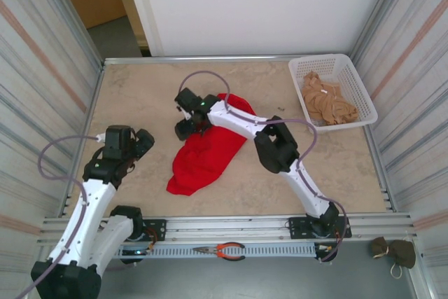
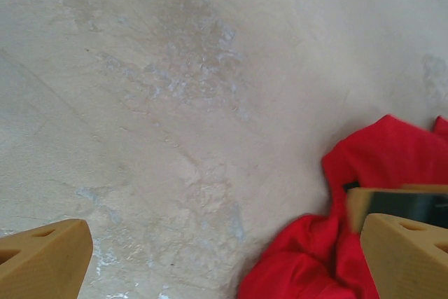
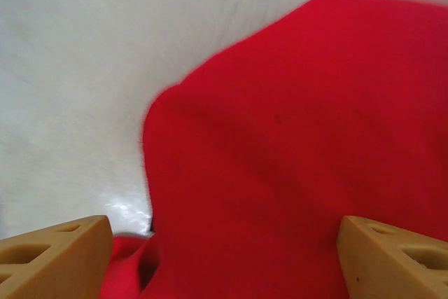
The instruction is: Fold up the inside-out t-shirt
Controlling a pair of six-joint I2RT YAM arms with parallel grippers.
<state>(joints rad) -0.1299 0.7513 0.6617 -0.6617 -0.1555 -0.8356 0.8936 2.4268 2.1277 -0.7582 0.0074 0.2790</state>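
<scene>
Over the red t-shirt [image 1: 203,162], right arm [image 1: 241,122]; far right, basket [image 1: 329,63] of tan cloth [image 1: 325,103].

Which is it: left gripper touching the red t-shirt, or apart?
Apart. The top view shows bare table between the left gripper and the red t-shirt.

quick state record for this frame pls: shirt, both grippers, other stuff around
t-shirt: red, crumpled heap mid-table, not yet folded
left gripper: open, over bare table left of the shirt, holding nothing
right gripper: open, over the shirt, nothing gripped
basket: white, far right corner, holds a tan garment
pliers: lying by the near rail, off the work surface
</scene>
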